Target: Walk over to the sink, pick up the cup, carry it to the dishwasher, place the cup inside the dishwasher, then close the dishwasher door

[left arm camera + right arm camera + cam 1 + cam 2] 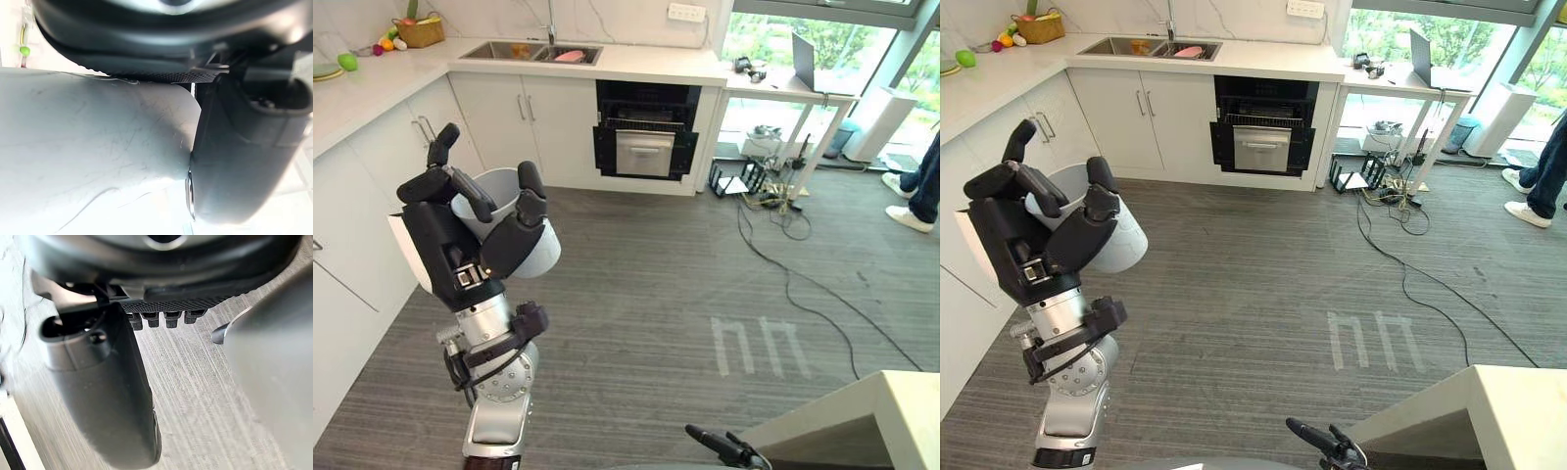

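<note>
My left hand (460,245) is raised in front of me, its fingers and thumb curled round a white cup (505,196), which is tilted with its mouth facing up and away. The cup's wall (88,147) lies against the thumb (239,161) in the left wrist view. The dishwasher (646,132) stands open under the far counter, its dark door (644,154) let down. The sink (530,51) is in the counter to its left, with a pink item (570,56) in it. My right hand (724,450) hangs low at the bottom edge, fingers relaxed over the floor (195,396).
White cabinets (372,196) and a counter with fruit and a basket (419,31) run along the left. A desk with a laptop (803,61) stands right of the dishwasher, cables (783,245) trail on the floor, a person's leg (925,186) is at far right, and a table corner (862,421) is at lower right.
</note>
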Motion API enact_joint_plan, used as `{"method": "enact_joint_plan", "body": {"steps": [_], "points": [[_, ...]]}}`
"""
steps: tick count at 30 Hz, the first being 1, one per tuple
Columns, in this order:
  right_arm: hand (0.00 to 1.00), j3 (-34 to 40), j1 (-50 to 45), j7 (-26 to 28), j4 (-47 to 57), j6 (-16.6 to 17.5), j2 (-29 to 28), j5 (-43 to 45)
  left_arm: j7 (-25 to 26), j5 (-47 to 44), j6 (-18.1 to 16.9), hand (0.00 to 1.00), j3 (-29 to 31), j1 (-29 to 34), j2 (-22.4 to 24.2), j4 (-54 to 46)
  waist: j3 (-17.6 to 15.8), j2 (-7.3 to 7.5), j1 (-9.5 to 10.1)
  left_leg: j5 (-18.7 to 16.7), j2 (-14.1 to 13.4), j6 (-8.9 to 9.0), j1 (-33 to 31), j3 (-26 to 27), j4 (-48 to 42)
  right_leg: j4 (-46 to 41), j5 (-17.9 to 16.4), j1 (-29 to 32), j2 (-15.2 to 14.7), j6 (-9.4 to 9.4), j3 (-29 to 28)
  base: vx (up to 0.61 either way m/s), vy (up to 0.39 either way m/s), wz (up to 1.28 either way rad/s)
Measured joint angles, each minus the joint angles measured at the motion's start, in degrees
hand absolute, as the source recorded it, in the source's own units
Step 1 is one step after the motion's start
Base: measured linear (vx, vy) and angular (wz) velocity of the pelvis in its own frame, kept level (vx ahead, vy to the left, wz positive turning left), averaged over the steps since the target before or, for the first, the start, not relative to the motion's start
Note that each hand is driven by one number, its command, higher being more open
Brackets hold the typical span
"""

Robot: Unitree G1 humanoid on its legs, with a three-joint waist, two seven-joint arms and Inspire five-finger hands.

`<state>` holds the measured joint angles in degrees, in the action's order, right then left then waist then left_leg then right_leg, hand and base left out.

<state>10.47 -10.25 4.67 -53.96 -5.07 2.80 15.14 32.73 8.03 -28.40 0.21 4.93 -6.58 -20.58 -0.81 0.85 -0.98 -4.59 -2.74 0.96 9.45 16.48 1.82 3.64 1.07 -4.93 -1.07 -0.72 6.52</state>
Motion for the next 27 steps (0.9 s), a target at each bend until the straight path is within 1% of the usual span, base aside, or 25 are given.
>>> {"method": "enact_joint_plan", "body": {"steps": [1, 3, 5, 6, 7, 8, 9, 10, 11, 12, 13, 14, 15, 16, 17, 18, 19, 20, 21, 22, 23, 24, 25, 26, 27], "points": [[1.0, -0.56, -0.21, 1.05, 0.28, 0.74, 0.14, -1.89, 0.98, 0.07, 0.0, 0.0, 1.37, 0.02, 0.83, 0.0, 0.0, 0.0, 0.17, -0.23, -0.07, -0.12, -0.29, -2.39, -0.47, -0.03, -0.03, -0.12, 0.01, -0.01, 0.0, 0.02, -0.046, -0.01], [1.0, -1.49, -0.29, 2.15, 0.69, 1.36, 0.42, -3.16, 2.11, 0.46, 0.0, 0.0, 2.9, 0.11, 1.41, 0.0, -0.1, -0.11, 0.6, -0.71, -0.24, -0.08, -0.76, -4.1, -1.3, -0.68, -0.35, -0.08, 0.04, 0.0, -0.13, 0.0, -0.038, 0.02], [1.0, -2.43, -0.15, 3.22, 1.22, 1.92, 0.67, -3.59, 2.55, 1.09, 0.05, 0.0, 4.6, 0.8, 1.56, -0.57, -0.5, -0.27, 0.95, -3.1, -0.81, 0.05, -1.52, -5.06, -5.25, -3.47, -2.51, -0.16, 0.01, 0.0, 0.47, -0.02, -0.02, 0.16], [1.0, -3.08, -0.11, 3.82, 1.49, 2.02, 0.95, -3.58, 2.63, 1.12, 0.17, 0.0, 5.53, 2.31, 1.81, -2.46, -0.98, -0.81, 1.18, -5.95, -1.7, 0.16, -2.85, -5.57, -10.32, -5.99, -4.35, -0.15, 0.1, 0.09, 0.96, -0.01, -0.027, 0.18], [1.0, -4.29, -0.14, 4.14, 2.03, 2.02, 1.34, -3.6, 2.79, 1.17, 0.17, 0.0, 6.29, 3.59, 2.17, -4.38, -1.14, -1.08, 1.41, -8.09, -2.64, 0.71, -3.96, -5.72, -14.55, -7.92, -6.24, -0.1, 0.35, 0.45, 1.28, 0.0, -0.024, 0.23], [1.0, -6.05, -0.23, 4.29, 2.83, 1.98, 1.31, -3.58, 3.28, 1.16, -0.01, 0.0, 7.27, 4.81, 2.4, -6.72, -1.37, -0.8, 1.79, -9.81, -3.48, 1.22, -6.9, -5.44, -22.49, -10.31, -8.3, 0.2, 0.13, 0.53, 1.92, 0.0, -0.015, 0.23], [1.0, -6.91, -0.4, 4.34, 3.21, 1.98, 1.14, -3.58, 3.54, 1.14, -0.21, 0.0, 7.88, 5.11, 2.46, -7.42, -1.6, -0.47, 1.83, -9.85, -4.0, 1.21, -9.19, -5.01, -27.65, -11.28, -9.01, 0.24, -0.24, 0.43, 2.36, 0.0, -0.023, 0.4], [1.0, -7.6, -0.69, 4.55, 4.52, 1.98, 1.52, -4.03, 3.73, 1.12, -0.3, 0.0, 8.65, 5.54, 3.1, -9.01, -2.1, -1.02, 1.81, -9.43, -5.66, 0.64, -14.07, -4.36, -37.68, -12.37, -9.78, -0.29, -0.47, 0.8, 3.53, 0.02, -0.007, 0.52], [1.0, -7.51, -0.98, 4.91, 5.47, 1.89, 1.98, -4.01, 3.73, 1.09, -0.77, 0.0, 9.82, 5.72, 3.91, -10.36, -2.92, -1.64, 1.74, -8.04, -7.64, 0.91, -17.43, -3.24, -45.88, -12.58, -10.57, -1.79, -0.51, 0.91, 4.83, 0.07, 0.04, 0.57], [1.0, -7.5, -0.82, 5.08, 5.57, 1.88, 2.03, -4.01, 3.72, 1.11, -1.08, 0.0, 10.25, 5.73, 4.12, -10.87, -3.55, -1.46, 1.72, -8.53, -8.41, 0.48, -18.73, -2.52, -48.51, -12.51, -10.89, -2.47, -0.74, 0.91, 5.43, 0.11, 0.112, 0.6], [1.0, -7.46, -0.46, 5.16, 5.37, 1.74, 2.14, -4.03, 3.6, 1.2, -1.87, 0.0, 10.96, 5.64, 4.11, -11.08, -4.0, -1.57, 1.71, -10.86, -8.22, 0.2, -20.7, -1.97, -48.06, -12.46, -11.58, -3.72, -1.71, 0.67, 6.45, 0.12, 0.127, 0.45], [1.0, -7.45, -0.18, 5.15, 5.15, 1.69, 2.25, -4.07, 3.53, 1.22, -2.08, 0.0, 11.32, 5.65, 4.1, -11.03, -4.52, -1.48, 1.76, -11.6, -7.54, 0.27, -21.35, -1.93, -46.18, -12.47, -11.87, -4.37, -2.53, 0.25, 6.79, 0.12, 0.146, 0.44], [1.0, -7.33, 0.69, 4.92, 4.26, 1.7, 2.67, -4.07, 3.46, 1.21, -2.06, 0.0, 12.31, 5.66, 4.21, -10.83, -5.49, -1.04, 1.85, -11.71, -5.64, 0.42, -22.87, -1.94, -40.16, -12.28, -12.35, -5.45, -4.64, -0.44, 7.38, 0.14, 0.172, 0.24], [1.0, -6.71, 1.51, 4.05, 3.04, 1.98, 3.23, -4.88, 3.47, 1.32, -1.99, 0.0, 13.28, 5.79, 4.34, -10.4, -6.26, -1.27, 1.94, -9.55, -4.32, 1.62, -24.21, -2.36, -31.45, -11.52, -12.67, -6.37, -6.53, -0.95, 7.45, 0.15, 0.186, 0.13], [1.0, -6.09, 1.78, 3.61, 2.54, 2.07, 3.27, -5.48, 3.53, 1.53, -1.96, 0.0, 13.69, 6.0, 4.48, -10.22, -6.42, -1.57, 2.01, -7.69, -4.18, 2.34, -24.6, -3.23, -26.34, -10.54, -12.73, -7.01, -7.05, -1.05, 7.19, 0.21, 0.228, -0.08], [1.0, -5.33, 1.98, 2.6, 2.24, 2.51, 3.6, -5.79, 3.64, 2.49, -2.09, 0.0, 14.13, 6.17, 5.02, -10.05, -7.03, -2.66, 2.4, -4.62, -5.29, 4.59, -25.8, -6.36, -21.19, -8.24, -12.97, -8.96, -7.0, -1.46, 5.72, 0.28, 0.295, -0.22], [1.0, -4.77, 2.03, 1.42, 1.43, 3.22, 3.92, -5.86, 3.66, 3.02, -2.68, 0.0, 13.92, 6.29, 5.54, -9.45, -7.11, -3.19, 2.63, -2.48, -6.19, 6.4, -27.05, -7.08, -23.49, -6.48, -13.53, -10.91, -7.03, -2.33, 3.77, 0.32, 0.33, -0.19], [1.0, -4.53, 2.11, 0.57, 0.96, 3.4, 4.0, -6.07, 3.69, 3.41, -3.28, 0.0, 13.86, 6.2, 5.69, -8.47, -7.1, -3.13, 2.75, -1.5, -5.41, 5.3, -27.19, -6.97, -25.22, -5.91, -13.84, -12.0, -7.44, -2.14, 2.58, 0.39, 0.366, -0.16], [1.0, -4.26, 2.43, -1.37, -0.05, 3.44, 4.17, -6.36, 3.65, 3.73, -3.44, 0.0, 13.87, 6.48, 5.93, -6.75, -6.91, -2.36, 2.83, -1.66, -2.91, 4.15, -26.93, -7.04, -27.88, -5.84, -15.36, -13.71, -9.6, -1.69, 1.51, 0.45, 0.325, -0.08], [1.0, -3.68, 2.4, -3.11, -0.66, 3.44, 4.33, -6.44, 3.63, 3.66, -3.23, 0.0, 13.83, 6.47, 6.53, -5.26, -6.68, -1.57, 2.78, -2.53, -1.51, 1.15, -27.01, -5.84, -30.16, -9.59, -16.16, -13.69, -11.39, -2.17, 0.33, 0.58, 0.344, -0.04], [1.0, -2.99, 2.51, -3.89, -1.05, 3.41, 4.28, -6.42, 3.55, 3.54, -3.15, 0.0, 13.75, 6.35, 6.61, -4.45, -6.58, -1.39, 2.62, -3.18, -0.99, -1.28, -26.98, -5.45, -31.16, -12.63, -16.52, -13.0, -12.08, -3.19, 0.06, 0.61, 0.299, 0.07], [1.0, -1.31, 2.85, -5.13, -1.95, 3.01, 3.92, -6.05, 2.96, 2.66, -2.59, 0.0, 13.04, 6.17, 6.27, -3.12, -6.27, -0.77, 2.66, -5.01, 0.27, -3.82, -25.73, -4.84, -31.87, -18.79, -16.23, -11.5, -13.63, -5.06, -0.13, 0.51, 0.24, 0.18], [1.0, 1.02, 2.3, -5.64, -2.06, 2.81, 3.39, -5.47, 1.99, 1.46, -1.89, 0.0, 12.02, 6.09, 5.96, -2.98, -5.87, -0.1, 2.57, -6.38, 1.59, -4.76, -23.69, -4.75, -31.27, -24.09, -14.12, -10.39, -14.88, -7.79, 0.0, 0.48, 0.213, 0.14], [1.0, 2.13, 1.9, -5.54, -2.07, 2.87, 3.09, -5.12, 1.29, 0.72, -1.87, 0.0, 11.38, 6.03, 5.72, -3.06, -5.56, 0.37, 2.64, -6.88, 2.28, -4.99, -22.32, -4.47, -30.51, -25.98, -12.52, -9.77, -15.68, -8.83, 0.04, 0.37, 0.14, 0.03], [1.0, 3.47, 1.5, -4.91, -2.05, 3.11, 2.69, -4.95, 0.09, -0.41, -1.78, 0.0, 10.48, 5.9, 5.25, -3.58, -5.16, 1.01, 3.13, -7.33, 3.27, -5.12, -19.93, -3.81, -28.39, -29.54, -10.13, -8.89, -16.99, -10.38, 0.1, 0.45, 0.141, -0.22]]}}
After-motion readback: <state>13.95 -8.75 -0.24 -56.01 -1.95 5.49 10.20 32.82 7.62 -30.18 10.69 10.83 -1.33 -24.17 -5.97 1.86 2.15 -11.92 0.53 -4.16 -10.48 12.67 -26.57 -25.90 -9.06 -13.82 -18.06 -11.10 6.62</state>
